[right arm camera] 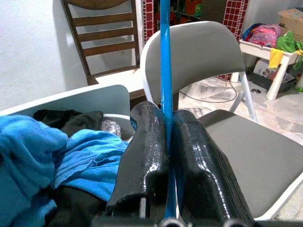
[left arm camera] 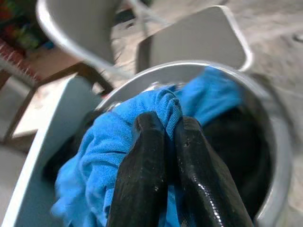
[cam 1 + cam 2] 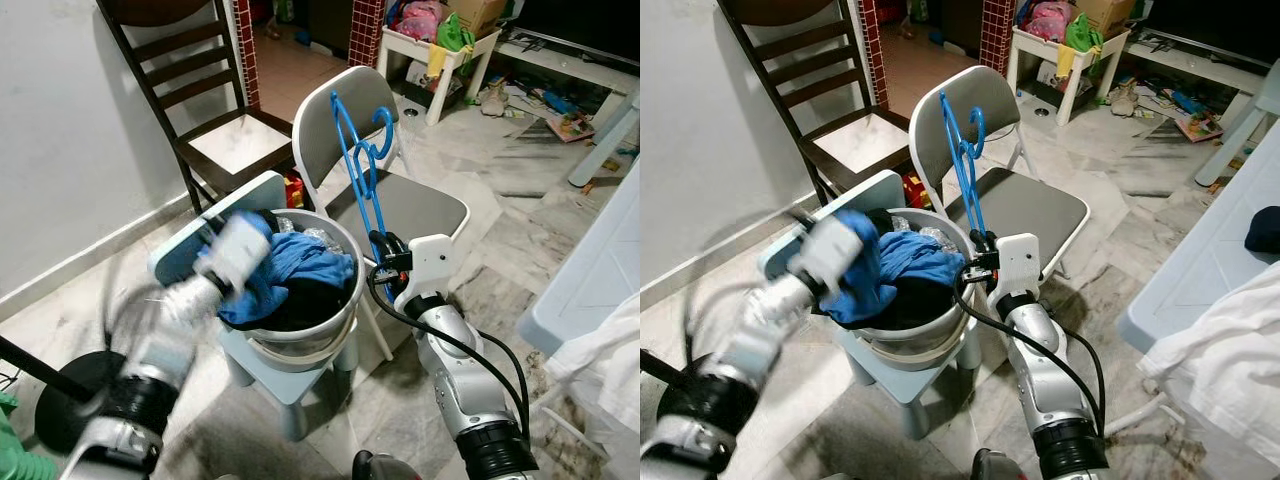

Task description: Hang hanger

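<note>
Right wrist view: right claw (image 1: 166, 142) pinches blue hanger (image 1: 164, 71); left wrist view: left claw (image 2: 165, 142) grips blue cloth (image 2: 142, 118); no readable writing.

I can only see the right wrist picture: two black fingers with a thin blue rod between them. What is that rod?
Observer: It is the stem of a blue plastic hanger, held upright by the right gripper in front of a grey folding chair.
Operator: What is the other arm doing?
Observer: The left gripper is shut on a blue towel-like cloth.
Operator: Where is that cloth?
Observer: In a round metal tub standing on a small pale blue stool.
</note>
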`<state>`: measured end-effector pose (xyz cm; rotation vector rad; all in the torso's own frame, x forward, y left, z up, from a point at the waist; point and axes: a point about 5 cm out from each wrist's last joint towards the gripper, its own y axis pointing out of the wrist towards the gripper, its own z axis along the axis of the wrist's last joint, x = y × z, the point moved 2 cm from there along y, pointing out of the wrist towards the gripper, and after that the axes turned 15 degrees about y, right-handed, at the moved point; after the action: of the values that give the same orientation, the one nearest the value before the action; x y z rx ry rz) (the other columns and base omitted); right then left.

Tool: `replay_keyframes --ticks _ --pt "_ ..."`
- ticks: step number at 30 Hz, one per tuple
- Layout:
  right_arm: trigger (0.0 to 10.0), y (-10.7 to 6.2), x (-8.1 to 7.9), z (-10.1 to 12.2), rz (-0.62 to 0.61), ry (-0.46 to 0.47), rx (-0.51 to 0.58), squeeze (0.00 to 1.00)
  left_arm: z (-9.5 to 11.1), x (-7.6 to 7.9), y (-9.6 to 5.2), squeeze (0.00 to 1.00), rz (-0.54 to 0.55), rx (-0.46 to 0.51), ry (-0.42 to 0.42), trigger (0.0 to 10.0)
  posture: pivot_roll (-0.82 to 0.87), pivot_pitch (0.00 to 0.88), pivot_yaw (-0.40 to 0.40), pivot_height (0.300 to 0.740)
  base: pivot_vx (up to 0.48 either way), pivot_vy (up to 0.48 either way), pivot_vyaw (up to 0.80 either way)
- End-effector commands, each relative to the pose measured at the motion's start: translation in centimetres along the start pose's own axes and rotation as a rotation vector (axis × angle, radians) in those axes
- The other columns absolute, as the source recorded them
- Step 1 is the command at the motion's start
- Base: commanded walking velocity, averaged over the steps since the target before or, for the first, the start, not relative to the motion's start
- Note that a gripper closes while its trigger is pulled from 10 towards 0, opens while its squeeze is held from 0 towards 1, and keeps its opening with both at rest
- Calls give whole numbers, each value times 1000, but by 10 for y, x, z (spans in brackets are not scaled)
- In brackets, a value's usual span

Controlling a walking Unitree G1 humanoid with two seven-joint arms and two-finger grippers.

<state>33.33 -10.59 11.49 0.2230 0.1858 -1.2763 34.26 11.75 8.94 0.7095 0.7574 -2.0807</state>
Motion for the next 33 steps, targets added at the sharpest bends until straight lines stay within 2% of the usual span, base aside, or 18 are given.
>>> replay_keyframes --ticks 1,2,7,15,22,25,27,30,32,33 --pt "10000 2 -1 2 7 -8 8 0 1 30 2 0 -184 25 119 0 -118 74 -4 740 0 0 0" --pt "10000 2 -3 2 10 -8 8 0 0 42 2 0 -243 26 145 0 -118 74 -4 740 0 0 0" --pt "10000 3 -5 1 15 -6 7 0 -2 60 2 0 -335 30 189 0 -117 77 -3 740 0 0 0" --pt "10000 4 -6 1 17 -4 7 0 -9 71 0 0 -393 25 194 39 -114 75 1 740 0 0 0" --pt "10000 4 -7 0 19 -3 6 0 -12 66 -2 0 -351 31 159 0 -108 72 1 740 0 0 0" --pt "10000 4 -7 -1 20 -3 4 0 -8 51 1 0 -242 42 149 0 -106 72 1 740 0 0 0" --pt "10000 5 -7 -1 20 -3 4 0 5 18 3 0 -31 112 149 0 -104 72 0 740 0 0 0" --pt "10000 6 -6 -1 17 0 4 0 25 -31 -4 0 244 215 175 0 -102 73 1 740 0 0 0" --pt "10000 6 -6 -1 15 0 4 0 32 -52 -8 0 313 234 191 0 -97 74 1 740 0 0 0" --pt "10000 6 -6 -1 13 2 3 0 43 -75 -14 0 385 270 212 0 -92 73 2 740 0 0 0"
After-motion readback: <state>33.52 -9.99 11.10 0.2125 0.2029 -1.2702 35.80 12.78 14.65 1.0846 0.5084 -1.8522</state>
